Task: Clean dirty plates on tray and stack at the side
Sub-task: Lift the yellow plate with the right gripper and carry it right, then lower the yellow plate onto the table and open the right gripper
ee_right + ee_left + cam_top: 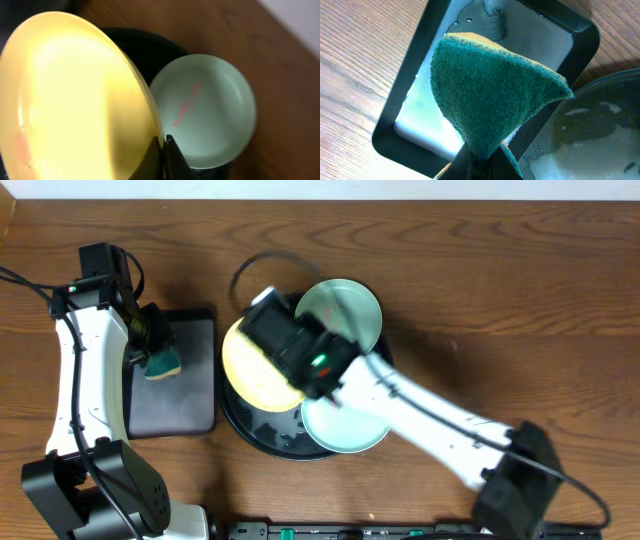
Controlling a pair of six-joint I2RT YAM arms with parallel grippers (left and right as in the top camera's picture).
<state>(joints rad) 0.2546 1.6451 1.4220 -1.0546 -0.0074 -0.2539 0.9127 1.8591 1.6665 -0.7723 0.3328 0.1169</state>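
The right fingers (175, 165) are closed on the rim of the pale yellow plate (75, 100), which fills the left of the wrist view. From overhead this plate lies over the 9 o'clock side of the round black tray (262, 442); I cannot tell whether it is lifted clear of the tray floor. Just past the pinched edge sits a mint plate (210, 110) with a red smear across its inside. From overhead it lies at 1 o'clock on the tray, its edge reaching over the raised rim. A second mint plate (345, 435) lies at 5 o'clock, partly under the right arm. The left fingers (464, 169) are clamped on the narrow lower corner of the teal sponge (490, 95), which fans out above them over the wet rectangular black tray (405, 100). That tray sits on the wooden table (520, 290) at 9 o'clock from the round tray, just beside it.
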